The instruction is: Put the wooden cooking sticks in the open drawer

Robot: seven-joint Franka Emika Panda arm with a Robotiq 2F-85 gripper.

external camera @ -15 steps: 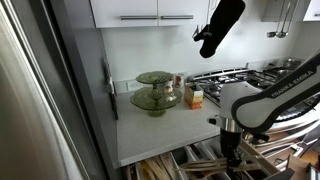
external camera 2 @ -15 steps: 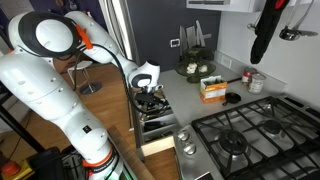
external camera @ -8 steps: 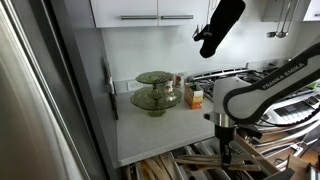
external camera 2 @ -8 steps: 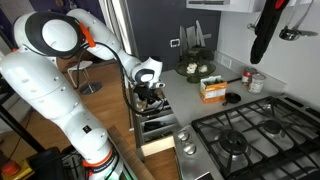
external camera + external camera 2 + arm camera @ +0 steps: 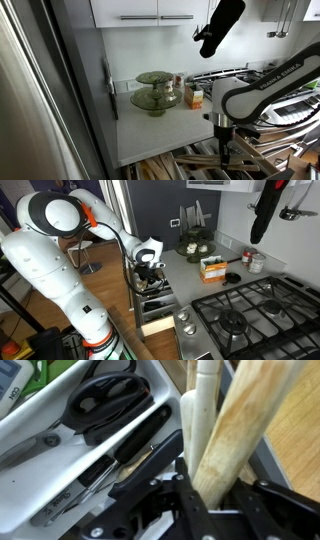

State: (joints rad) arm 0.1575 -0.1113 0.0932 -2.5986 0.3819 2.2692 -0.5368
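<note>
One white counter point(image 5: 165, 130) above open drawer point(image 5: 158, 326), beside gas hob point(image 5: 240, 320)

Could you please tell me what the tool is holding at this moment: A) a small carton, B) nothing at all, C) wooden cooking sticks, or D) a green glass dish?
C: in the wrist view the tool is closed around the wooden cooking sticks, whose pale handles rise between its fingers above the open drawer.

Wooden cooking sticks point(image 5: 243, 420): matt pale wood; trays in open drawer point(image 5: 40, 415) approx. smooth, glossy white plastic.
</note>
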